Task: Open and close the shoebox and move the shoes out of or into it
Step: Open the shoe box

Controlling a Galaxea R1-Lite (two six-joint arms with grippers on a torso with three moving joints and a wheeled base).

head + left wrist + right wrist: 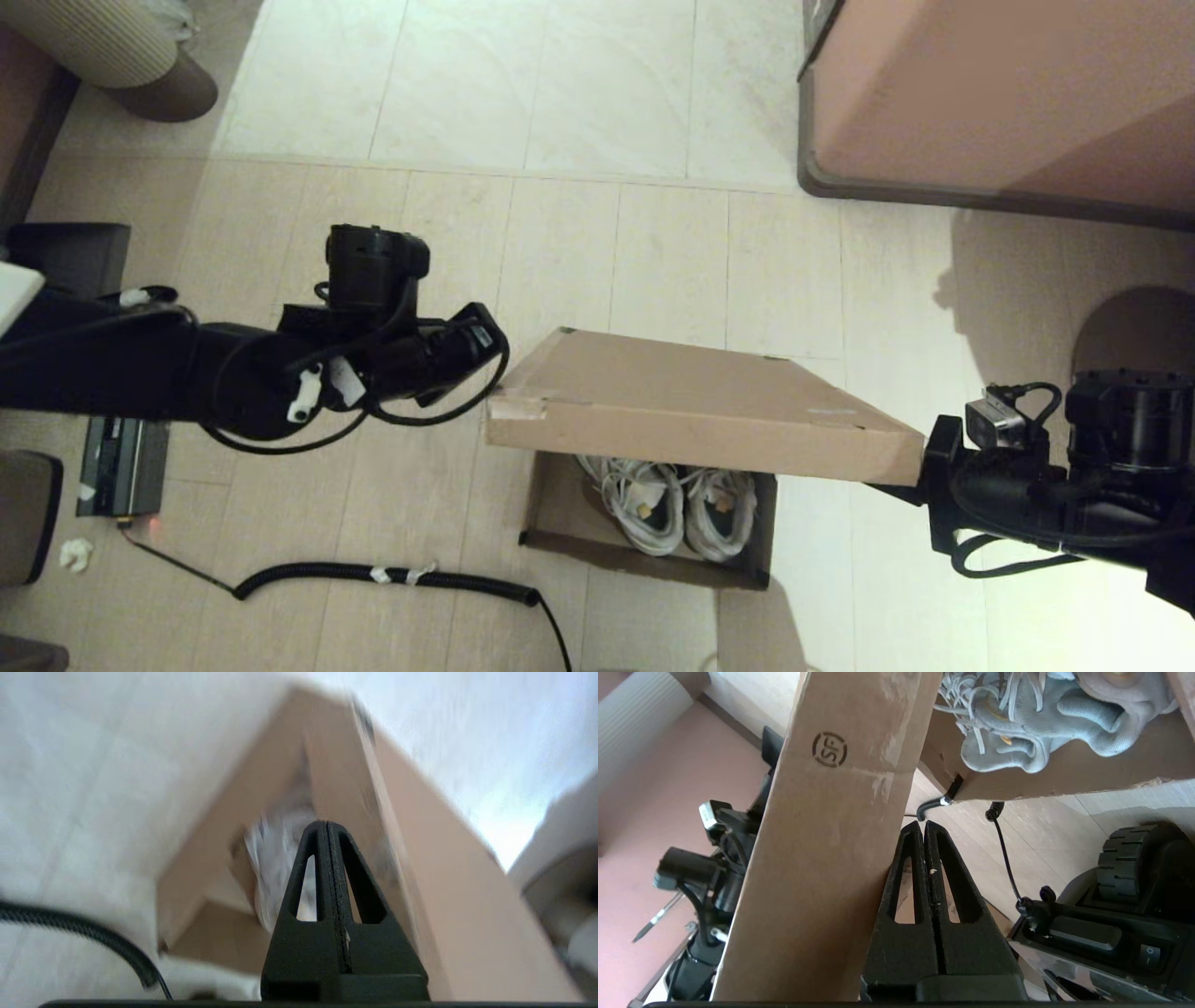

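Note:
The brown cardboard shoebox (560, 513) sits on the floor with its lid (691, 401) raised part way. Under the lid, inside the box, lie the two white sneakers (677, 509). My right gripper (887, 489) is shut and empty, tucked under the lid's right front corner. In the right wrist view its fingers (906, 877) rest against the lid (822, 835), below the shoes (1017, 728). My left gripper (325, 823) is shut on nothing. It hangs beside the lid's left front corner (499, 401) and points at the gap with the shoes (275, 858).
A large pinkish-brown cabinet (1008, 93) stands at the far right. A coiled black cable (392, 574) lies on the floor left of the box, near a black device (121, 467). The robot's wheel (1134, 858) is close to the right arm.

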